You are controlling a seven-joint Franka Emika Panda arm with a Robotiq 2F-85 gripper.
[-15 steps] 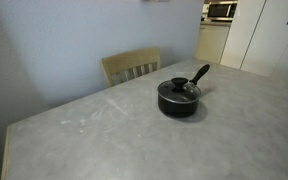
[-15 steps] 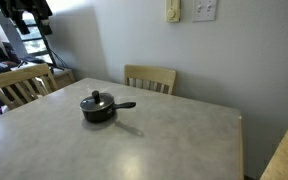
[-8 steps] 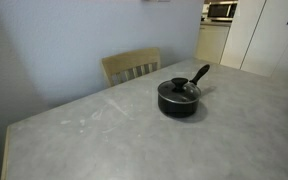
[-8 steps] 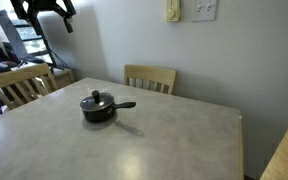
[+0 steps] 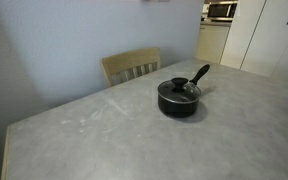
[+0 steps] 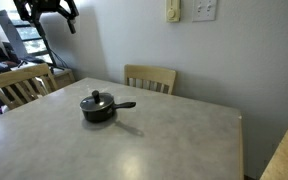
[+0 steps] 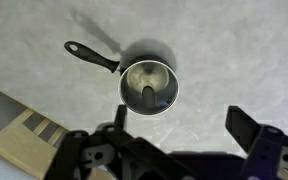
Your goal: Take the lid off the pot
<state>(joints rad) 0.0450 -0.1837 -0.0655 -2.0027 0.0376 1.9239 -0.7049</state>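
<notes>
The pot [image 5: 180,104] is a small black saucepan on the grey table [image 5: 104,135], with its long handle [image 5: 198,75] sticking out sideways. The glass lid [image 5: 179,90] with a dark knob sits closed on it. Both show in the other exterior view too: pot [image 6: 98,112], lid [image 6: 96,100]. In the wrist view the lid [image 7: 148,86] lies well below the camera, with the pot handle [image 7: 91,57] pointing up-left. My gripper [image 7: 181,125] is open and empty, high above the table and apart from the pot. It shows at the top left in an exterior view [image 6: 50,10].
A wooden chair [image 5: 132,66] stands at the table's far edge by the wall, and it also shows in the other exterior view [image 6: 150,78]. Another chair [image 6: 19,85] stands at the table's side. The wrist view shows a chair back [image 7: 29,135] at the table edge.
My arm has shifted a little to the right at the top left of an exterior view. The pot and lid have not moved.
</notes>
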